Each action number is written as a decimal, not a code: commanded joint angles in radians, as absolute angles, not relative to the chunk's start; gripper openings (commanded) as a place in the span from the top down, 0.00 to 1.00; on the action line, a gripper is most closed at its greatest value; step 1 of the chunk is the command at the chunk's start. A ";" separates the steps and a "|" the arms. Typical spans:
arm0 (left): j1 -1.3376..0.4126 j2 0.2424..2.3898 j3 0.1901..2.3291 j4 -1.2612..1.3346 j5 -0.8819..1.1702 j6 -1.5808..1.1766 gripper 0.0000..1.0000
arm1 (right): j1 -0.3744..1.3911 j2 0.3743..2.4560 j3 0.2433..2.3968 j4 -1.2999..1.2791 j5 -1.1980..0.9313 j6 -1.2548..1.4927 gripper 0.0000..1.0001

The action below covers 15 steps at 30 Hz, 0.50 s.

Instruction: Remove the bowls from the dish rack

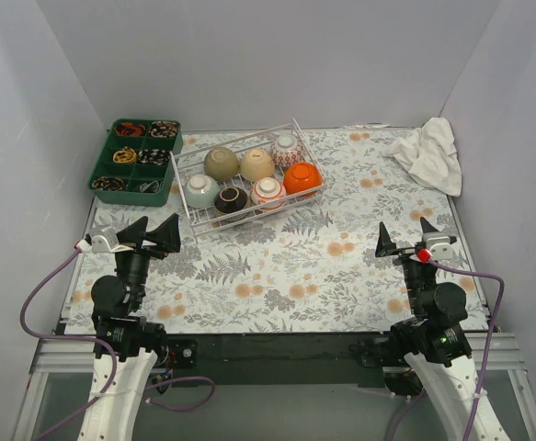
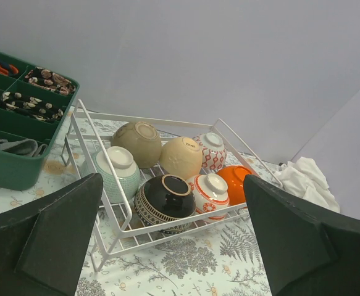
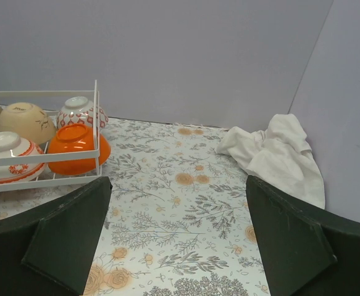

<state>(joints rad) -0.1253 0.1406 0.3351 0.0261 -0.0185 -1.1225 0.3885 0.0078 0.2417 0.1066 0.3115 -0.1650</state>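
Bowls, seven, small, round, ceramic: all in the dish rack, none in my grasp.

1. My left pincer (image 1: 153,231): black fingers spread wide, nothing between them, above the near-left part of the table.
2. My right pincer (image 1: 407,237): likewise wide open and holding nothing, near-right.
3. Grey-and-orange floral table cover (image 1: 277,271): beneath both pincers.
4. White wire dish rack (image 1: 249,219): set askew on the cover, ahead of my left pincer and slightly to its right, apart from it; well apart from my right pincer, ahead and to its left.
5. Near row, left to right: pale green bowl (image 1: 201,191), dark brown bowl (image 1: 232,199), white bowl with red bands (image 1: 268,191), orange bowl (image 1: 302,177).
6. Far row, left to right: olive-tan bowl (image 1: 221,163), cream bowl (image 1: 256,164), white bowl with red diamond pattern (image 1: 287,150). Most rest foot-up.
7. Dark green plastic compartment tray (image 1: 125,195): just left of the rack, small items inside.
8. Crumpled white cloth (image 1: 428,152): far-right corner.
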 commanded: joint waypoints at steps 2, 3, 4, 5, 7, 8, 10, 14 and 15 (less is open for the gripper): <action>-0.118 0.140 0.354 0.017 -0.021 -1.109 0.02 | 0.396 -0.198 0.281 0.140 0.334 -0.169 0.02; -0.118 0.140 0.354 0.015 -0.020 -1.109 0.02 | 0.396 -0.198 0.281 0.137 0.333 -0.167 0.01; -0.118 0.140 0.354 0.015 -0.020 -1.109 0.02 | 0.394 -0.198 0.281 0.138 0.331 -0.167 0.01; -0.118 0.138 0.354 0.015 -0.020 -1.108 0.02 | 0.396 -0.199 0.279 0.137 0.331 -0.167 0.01; -0.118 0.141 0.356 0.014 -0.020 -1.108 0.02 | 0.396 -0.198 0.278 0.135 0.331 -0.166 0.01; -0.118 0.147 0.357 0.014 -0.020 -1.109 0.02 | 0.396 -0.198 0.278 0.137 0.330 -0.166 0.01; -0.118 0.158 0.365 0.006 -0.011 -1.108 0.02 | 0.397 -0.198 0.275 0.133 0.333 -0.166 0.01; -0.118 0.251 0.402 -0.052 0.046 -1.123 0.02 | 0.396 -0.198 0.270 0.133 0.334 -0.160 0.01; -0.118 0.274 0.423 -0.057 0.058 -1.130 0.02 | 0.397 -0.198 0.268 0.133 0.334 -0.158 0.01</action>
<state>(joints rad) -0.1253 0.1867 0.3550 -0.0025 -0.0048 -1.1236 0.3885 0.0078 0.2417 0.1066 0.3157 -0.1638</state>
